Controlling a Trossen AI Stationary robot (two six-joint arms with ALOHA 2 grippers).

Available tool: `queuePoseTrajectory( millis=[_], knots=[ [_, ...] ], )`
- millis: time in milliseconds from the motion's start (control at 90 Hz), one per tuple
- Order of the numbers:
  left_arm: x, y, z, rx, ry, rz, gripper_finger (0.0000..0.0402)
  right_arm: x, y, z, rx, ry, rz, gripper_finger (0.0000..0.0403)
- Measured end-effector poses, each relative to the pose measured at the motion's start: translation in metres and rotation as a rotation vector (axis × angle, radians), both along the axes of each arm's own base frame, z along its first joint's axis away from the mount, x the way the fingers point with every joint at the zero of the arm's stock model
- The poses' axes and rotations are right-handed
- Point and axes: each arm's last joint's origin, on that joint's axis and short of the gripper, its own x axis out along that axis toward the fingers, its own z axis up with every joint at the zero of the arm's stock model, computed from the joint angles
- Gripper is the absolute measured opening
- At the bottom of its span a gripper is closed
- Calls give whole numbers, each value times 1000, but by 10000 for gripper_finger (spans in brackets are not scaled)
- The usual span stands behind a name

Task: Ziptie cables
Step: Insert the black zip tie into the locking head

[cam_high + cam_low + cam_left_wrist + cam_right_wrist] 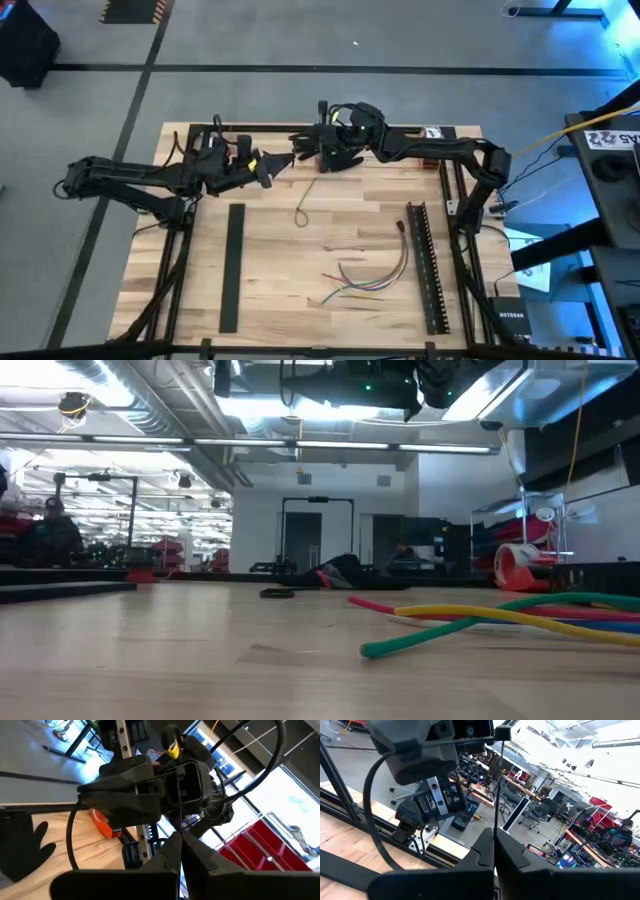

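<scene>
Coloured cables [368, 278] lie well apart from claws.

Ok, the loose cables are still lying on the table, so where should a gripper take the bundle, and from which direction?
Take the cables from straight above, probably near mid-bundle where the strands run closest together, before they fan apart at their left ends. They lie flat on the bare table, left of the black slotted bar, so a top-down pinch across the strands looks clear. Both the left gripper and right gripper are raised at the far edge.

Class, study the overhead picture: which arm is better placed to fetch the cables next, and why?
Probably the right. Its base stands on the side where the cables lie, though both the right gripper and the left gripper are raised together at the table's far edge.
</scene>
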Motion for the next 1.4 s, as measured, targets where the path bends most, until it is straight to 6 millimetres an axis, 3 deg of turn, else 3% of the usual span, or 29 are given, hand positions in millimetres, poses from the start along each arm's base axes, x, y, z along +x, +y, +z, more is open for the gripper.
queuePoseTrajectory(
  millis=[700, 1156, 1400],
  knots=[
    [-1, 5, 1, -87, -47, 23, 0, 1, 6, 8, -170, -80, -42, 0],
    [-1, 4, 1, -207, -102, -3, 0, 1, 1, 9, -541, -72, -251, 0],
    [-2, 4, 4, -223, -133, -7, 0, 1, 10, 20, -644, -184, -271, 0]
  ],
)
